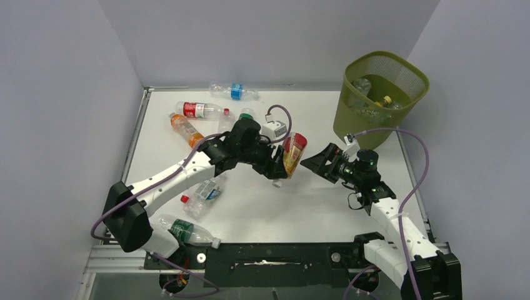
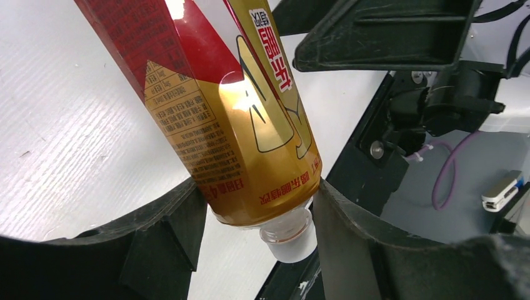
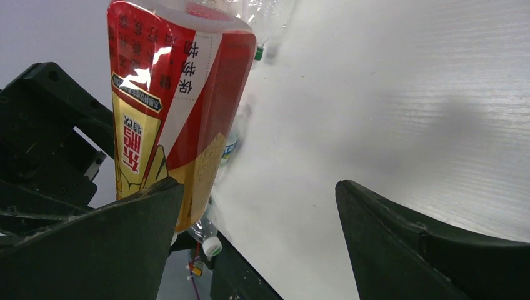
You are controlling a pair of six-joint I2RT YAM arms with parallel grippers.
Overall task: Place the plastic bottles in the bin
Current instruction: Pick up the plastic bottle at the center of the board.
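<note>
Around the scene, plain grey walls (image 1: 62, 94) close 3 sides of the white worktop (image 1: 325, 212). Olive mesh bin (image 1: 350, 122) sits at far-right corner w/ a few binned bottles (image 1: 375, 100) inside. Loose bottles (image 1: 200, 110) lie over the left half. Mid-worktop, the left gripper (image 2: 256, 203) is clamped on a red-gold bottle (image 1: 294, 152), neck down; the right gripper (image 3: 257, 187) is spread wide just beside it.

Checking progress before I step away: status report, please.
Left gripper shut on red-and-gold labelled plastic bottle, neck down. Right gripper open beside it, nearer olive-green mesh bin.
</note>
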